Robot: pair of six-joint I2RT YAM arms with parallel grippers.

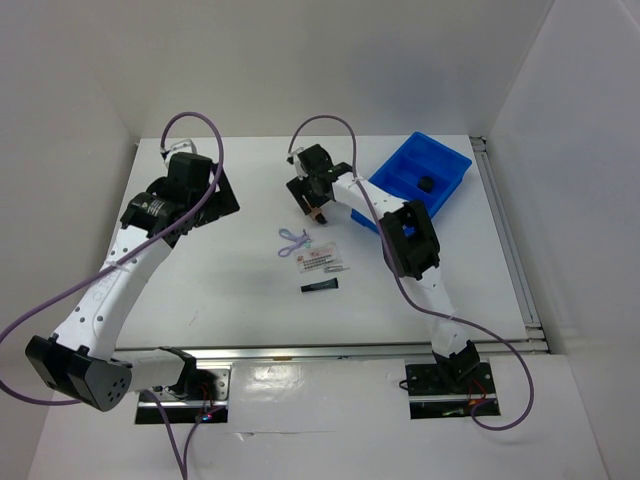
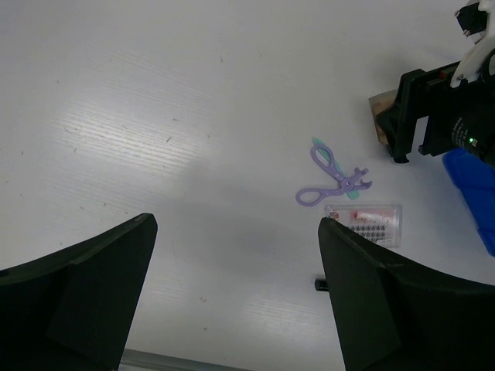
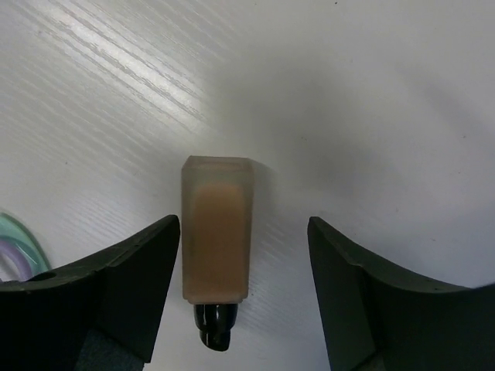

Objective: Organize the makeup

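Sorting is only just getting going: one piece is sitting in the bin, as far as the pictures are showing. At the left, the left pincer [image 2: 240,297] is hanging over bare desk [image 1: 220,285] with its jaws spread wide and nothing between them, well apart from the makeup.

Nearer the middle, the lavender loop [image 2: 332,174] is lying flat. The white sachet [image 2: 371,222] is lying just beside it, and the slim black tube [image 1: 319,287] a little closer to the near edge. All three are waiting loose on the desk.

Further right, the right pincer [image 3: 244,294] is hovering low over the tan bottle [image 3: 216,239], which is lying on its side with its black cap [image 3: 214,325] pointing toward the wrist camera. The jaws are standing released on either side of it, not clenching it — I am judging this to be the piece next in line.

At the far right, the blue bin [image 1: 412,160] is sitting at an angle, holding the small black cube [image 1: 425,184] in one compartment. Which section suits the others I cannot tell.

The desk is looking white, faintly streaked and catching glare — plain white walls [image 1: 330,60] are closing it in on three sides, and a metal rail [image 1: 330,350] is running along the near edge.
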